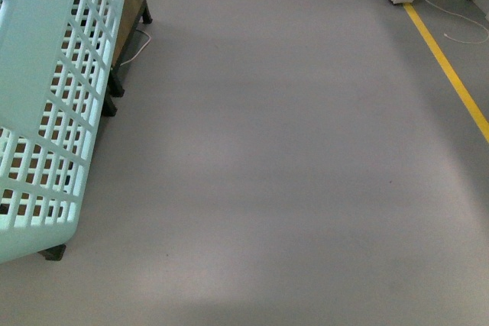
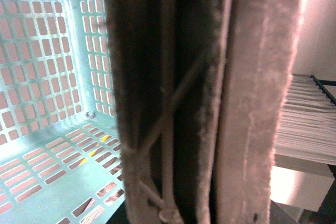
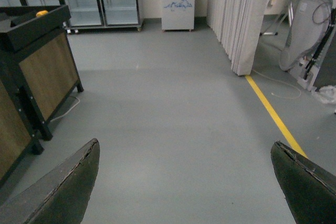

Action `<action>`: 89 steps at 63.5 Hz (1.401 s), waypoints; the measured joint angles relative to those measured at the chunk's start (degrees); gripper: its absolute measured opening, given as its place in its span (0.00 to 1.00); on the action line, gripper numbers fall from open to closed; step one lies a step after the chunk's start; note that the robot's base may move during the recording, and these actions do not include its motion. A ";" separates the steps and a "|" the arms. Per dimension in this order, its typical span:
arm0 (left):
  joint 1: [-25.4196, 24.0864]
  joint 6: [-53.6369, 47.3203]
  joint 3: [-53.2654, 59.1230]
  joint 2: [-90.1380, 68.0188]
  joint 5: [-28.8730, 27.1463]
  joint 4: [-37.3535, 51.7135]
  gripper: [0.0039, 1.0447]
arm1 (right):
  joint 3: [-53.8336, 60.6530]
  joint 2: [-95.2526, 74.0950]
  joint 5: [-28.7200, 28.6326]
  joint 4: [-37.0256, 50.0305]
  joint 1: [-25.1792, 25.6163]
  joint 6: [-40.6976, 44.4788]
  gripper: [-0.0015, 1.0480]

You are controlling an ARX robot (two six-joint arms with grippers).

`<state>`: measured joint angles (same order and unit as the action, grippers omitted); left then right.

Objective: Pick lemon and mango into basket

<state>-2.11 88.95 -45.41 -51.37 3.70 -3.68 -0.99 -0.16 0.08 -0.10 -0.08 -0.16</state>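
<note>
Floor (image 1: 290, 173): smooth matt grey with faint bands of shade; it runs as a broad open stretch through the centre and right of the front view.
Floor marking: a straight yellow line (image 1: 451, 74) crosses the upper right on a diagonal.
Basket (image 1: 46, 51): light aqua plastic with slotted, grid-like walls, tilted at the left edge of the front view. The left wrist view shows its slotted inside (image 2: 47, 77) at frame left.
Bench (image 3: 44, 72): black frame and legs with flat wood-grain panels, at the left of the right wrist view, its corner edging onto the open floor.
Yellow object (image 3: 42, 12): small, resting on the bench top at upper left; too small to identify.
Left end effector (image 2: 205, 103): dark and pale fuzzy-edged upright surfaces fill the frame; jaw state cannot be determined.
Right end effector (image 3: 185, 144): dark, wedge-shaped fingers (image 3: 63, 192) set wide apart at the lower corners, only floor between them.
</note>
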 joint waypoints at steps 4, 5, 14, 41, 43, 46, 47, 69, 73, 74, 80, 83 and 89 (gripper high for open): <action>-0.02 0.00 0.00 0.00 0.00 0.00 0.15 | 0.00 0.00 0.00 0.00 0.00 0.00 0.92; 0.00 0.00 0.00 0.00 0.00 0.00 0.15 | 0.00 0.00 0.00 0.00 0.00 0.00 0.92; -0.02 0.02 0.00 0.00 0.00 0.00 0.15 | 0.00 0.00 -0.02 0.00 0.00 0.02 0.92; 0.13 0.87 0.00 0.02 1.40 0.00 0.15 | 0.00 0.00 0.11 0.02 0.00 0.00 0.92; 0.09 0.72 0.00 0.02 0.79 0.00 0.15 | 0.00 0.00 0.09 0.02 0.00 0.00 0.92; 0.04 0.42 0.00 0.07 0.28 0.00 0.15 | 0.00 0.00 0.09 0.02 0.00 0.00 0.92; 0.00 0.20 0.00 0.09 0.13 0.00 0.15 | 0.00 0.00 0.09 0.02 0.00 0.00 0.92; -0.15 -0.24 0.00 -0.02 0.35 0.00 0.15 | 0.00 -0.09 0.04 0.00 0.00 0.02 0.92; -0.15 -0.20 0.00 -0.02 0.46 -0.02 0.15 | 0.00 -0.02 -0.02 0.04 0.00 0.00 0.92; -0.15 -0.17 0.00 -0.02 0.48 -0.02 0.15 | 0.00 -0.02 0.00 0.04 0.00 0.00 0.92; -0.15 -0.15 0.00 -0.02 0.39 -0.04 0.15 | 0.00 -0.07 -0.13 0.00 0.00 -0.02 0.92; -0.15 -0.26 0.00 -0.02 0.46 -0.07 0.15 | 0.00 -0.07 0.11 0.04 0.00 0.02 0.92; -0.15 -0.15 0.00 -0.02 0.35 -0.07 0.15 | 0.00 -0.07 -0.04 0.02 0.00 0.00 0.92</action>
<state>-2.26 88.79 -45.41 -51.40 4.05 -3.75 -0.99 -0.23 0.03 -0.08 -0.08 -0.16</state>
